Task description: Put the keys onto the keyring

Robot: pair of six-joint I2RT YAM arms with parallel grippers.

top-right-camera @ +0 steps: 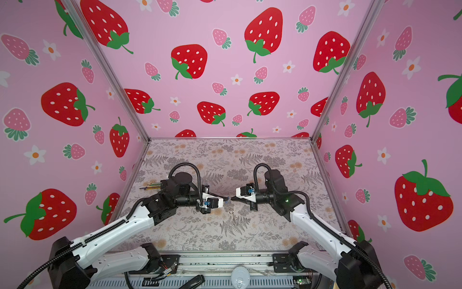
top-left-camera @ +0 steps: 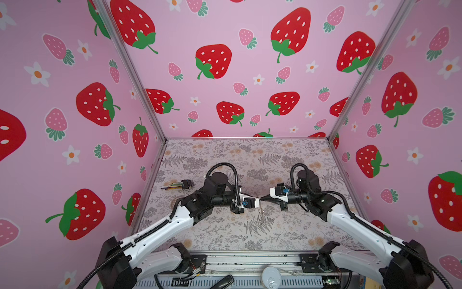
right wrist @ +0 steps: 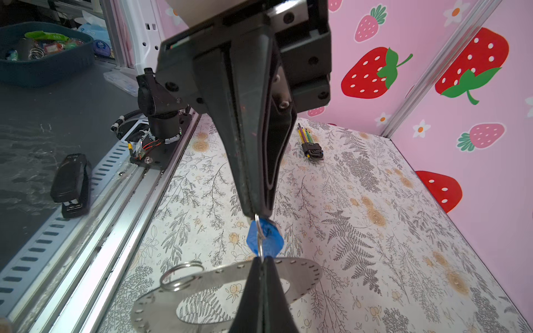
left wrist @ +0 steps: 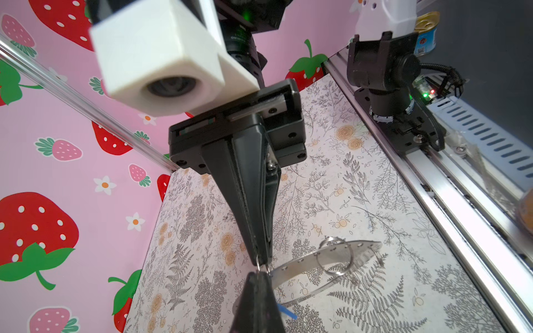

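Pink walls (top-left-camera: 250, 62) printed with red strawberries and white flowers are rising behind and at both sides of the floral-patterned tabletop (top-left-camera: 250, 155). Aluminium posts (top-left-camera: 133, 75) are climbing from the tabletop's far corners. A metal rail (top-left-camera: 250, 260) is running along its near edge. Soft, even light is falling across it.

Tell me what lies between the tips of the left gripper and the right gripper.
In the right wrist view, the blue key and a thin wire ring fill the short gap between the left gripper and the right gripper, both shut.
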